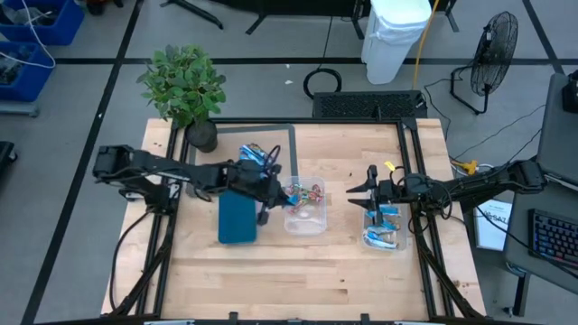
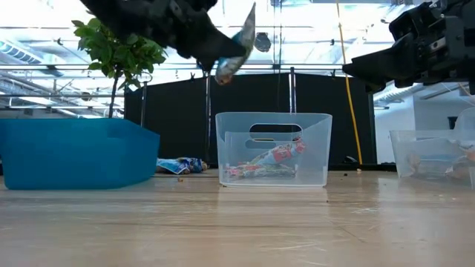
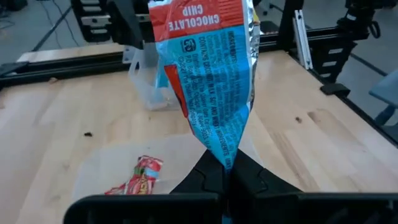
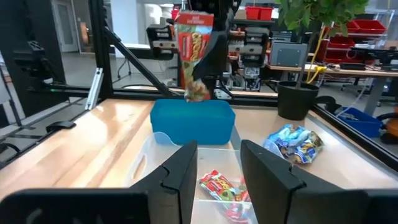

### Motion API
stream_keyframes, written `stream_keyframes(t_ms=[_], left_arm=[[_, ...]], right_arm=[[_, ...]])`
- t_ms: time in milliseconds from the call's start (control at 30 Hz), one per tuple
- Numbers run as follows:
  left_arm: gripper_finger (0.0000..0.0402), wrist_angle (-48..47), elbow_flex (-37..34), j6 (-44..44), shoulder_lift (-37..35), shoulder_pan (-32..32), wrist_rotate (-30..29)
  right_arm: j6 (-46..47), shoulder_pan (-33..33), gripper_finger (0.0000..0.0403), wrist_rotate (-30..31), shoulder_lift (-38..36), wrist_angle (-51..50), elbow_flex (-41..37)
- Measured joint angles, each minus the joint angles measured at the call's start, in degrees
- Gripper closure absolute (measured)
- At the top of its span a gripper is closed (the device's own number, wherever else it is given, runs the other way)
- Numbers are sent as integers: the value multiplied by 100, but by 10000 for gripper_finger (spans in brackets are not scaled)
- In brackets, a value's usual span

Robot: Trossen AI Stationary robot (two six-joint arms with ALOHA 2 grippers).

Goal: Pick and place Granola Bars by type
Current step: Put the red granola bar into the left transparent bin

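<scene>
My two arms are dark, nearly black, built of slim tubular links with chunkier rounded joint housings. My left gripper ends in two matte black fingers, flat-faced and wedge-shaped. My right gripper has matching broad black fingers with bevelled edges. Thin dark cables trail along my right arm's far link.

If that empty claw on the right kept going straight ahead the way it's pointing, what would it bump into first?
Probably my left gripper and the bag it holds, which are straight ahead of the open right gripper at about the same height, above the clear tub in the middle.
</scene>
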Motion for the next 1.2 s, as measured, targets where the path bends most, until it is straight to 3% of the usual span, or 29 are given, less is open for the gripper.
stream_keyframes(t_ms=[267,600,800,1033,1200], left_arm=[[393,754,0,-202,602,162,394],[382,1235,4,-424,1037,160,392],[395,1270,7,-537,1225,156,369],[342,1467,11,-583,1216,145,-101],[336,1537,13,-573,1212,145,-99]], right_arm=[[-37,-1,289,110,1,-16,0],[-37,-1,289,110,2,-14,0],[-36,-1,289,110,2,-14,0],[-35,-1,289,110,2,-14,0],[-35,-1,289,110,2,-12,2]])
